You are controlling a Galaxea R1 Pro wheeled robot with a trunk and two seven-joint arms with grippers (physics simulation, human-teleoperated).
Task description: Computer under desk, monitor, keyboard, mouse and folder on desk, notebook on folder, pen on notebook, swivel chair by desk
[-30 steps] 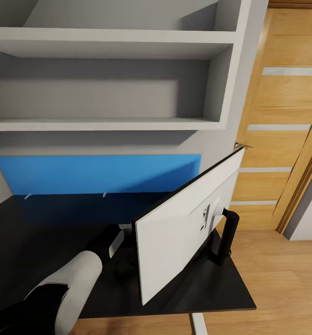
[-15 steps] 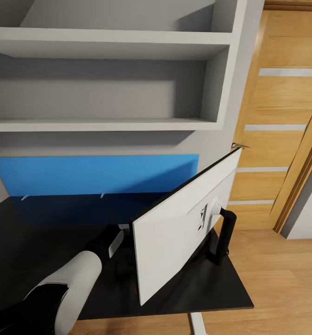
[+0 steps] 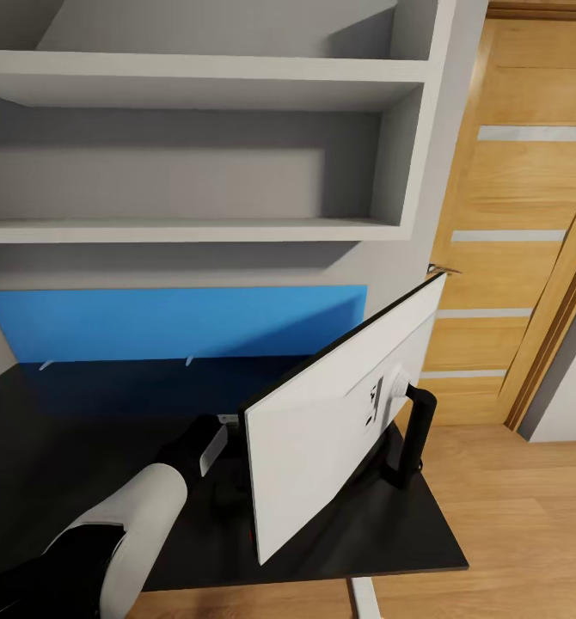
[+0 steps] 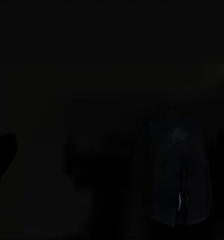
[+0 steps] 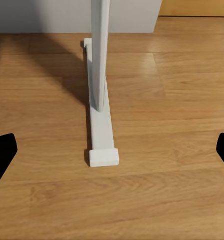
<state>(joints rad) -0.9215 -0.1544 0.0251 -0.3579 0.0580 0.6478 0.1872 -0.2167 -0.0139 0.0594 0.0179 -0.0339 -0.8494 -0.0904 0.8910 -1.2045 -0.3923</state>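
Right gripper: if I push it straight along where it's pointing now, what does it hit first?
Probably the white desk foot on the wooden floor, or the floor just beside it. The right gripper aims downward at them; depth is hard to judge.

White desk leg [image 5: 98,55] and its flat foot [image 5: 100,131] on wooden floor [image 5: 162,150] — dark pincer fingertips [image 5: 1,155] wide apart.

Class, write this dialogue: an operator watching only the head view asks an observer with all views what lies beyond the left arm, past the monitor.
Operator: What is my left arm pointing at past the monitor?
Observer: The very dim left wrist view shows a dark mouse ahead.
Operator: And the right arm?
Observer: Its wrist view shows the open right gripper above the desk's white foot on the wooden floor.
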